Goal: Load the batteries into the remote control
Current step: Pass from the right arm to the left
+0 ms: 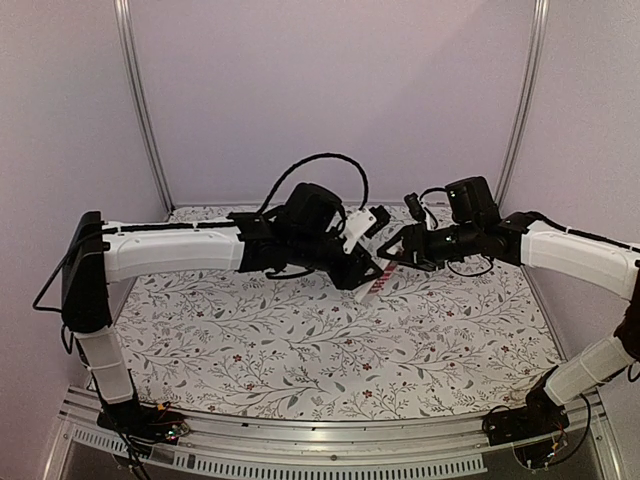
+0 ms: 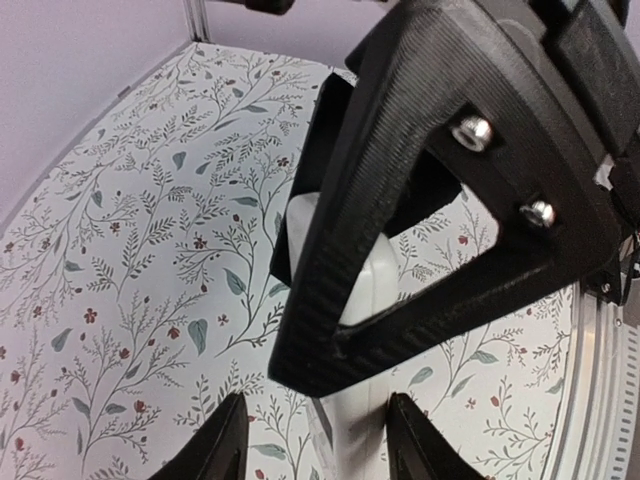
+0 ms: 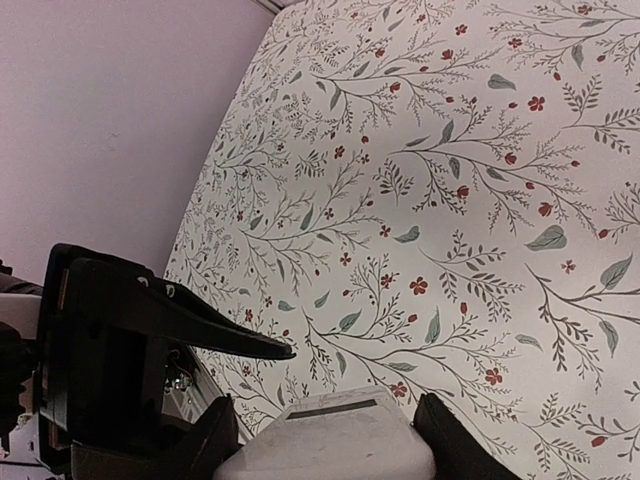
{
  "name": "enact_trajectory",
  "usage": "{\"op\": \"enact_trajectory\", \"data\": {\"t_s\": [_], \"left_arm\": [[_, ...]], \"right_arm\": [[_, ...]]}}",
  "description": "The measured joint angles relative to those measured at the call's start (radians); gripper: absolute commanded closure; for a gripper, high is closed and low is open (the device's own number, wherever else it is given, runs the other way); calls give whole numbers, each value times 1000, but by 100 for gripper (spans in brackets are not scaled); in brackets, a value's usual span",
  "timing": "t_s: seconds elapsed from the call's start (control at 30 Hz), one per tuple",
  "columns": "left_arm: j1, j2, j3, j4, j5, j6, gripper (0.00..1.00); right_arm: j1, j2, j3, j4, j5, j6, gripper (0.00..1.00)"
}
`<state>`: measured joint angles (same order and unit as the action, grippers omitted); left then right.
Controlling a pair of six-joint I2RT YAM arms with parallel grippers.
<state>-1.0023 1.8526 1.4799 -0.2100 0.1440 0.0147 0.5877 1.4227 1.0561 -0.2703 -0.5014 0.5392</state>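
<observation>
- Right pincer (image 3: 330,428) is clamping the remote control (image 3: 335,452), its jaws standing partway open against the white body.
- Left pincer (image 2: 318,440), at the remote's 9 o'clock, is straddling it half open, with a gap showing.
- Floral cloth (image 1: 300,350) is lying beneath.

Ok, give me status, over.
Right gripper shut on remote, aloft. Left gripper open around it. Batteries not in view. Nothing in the way.
</observation>
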Motion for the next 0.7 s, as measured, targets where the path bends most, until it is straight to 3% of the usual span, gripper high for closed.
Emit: {"op": "enact_trajectory", "data": {"t_s": [0.4, 0.6, 0.7], "left_arm": [[-7, 62, 60, -8, -18, -4, 55], [-15, 89, 98, -45, -37, -4, 74], [-24, 100, 116, -59, -47, -2, 83]], "right_arm": [[-1, 7, 0, -4, 17, 24, 87], [-1, 8, 0, -6, 26, 26, 86], [-3, 8, 1, -6, 30, 27, 81]]}}
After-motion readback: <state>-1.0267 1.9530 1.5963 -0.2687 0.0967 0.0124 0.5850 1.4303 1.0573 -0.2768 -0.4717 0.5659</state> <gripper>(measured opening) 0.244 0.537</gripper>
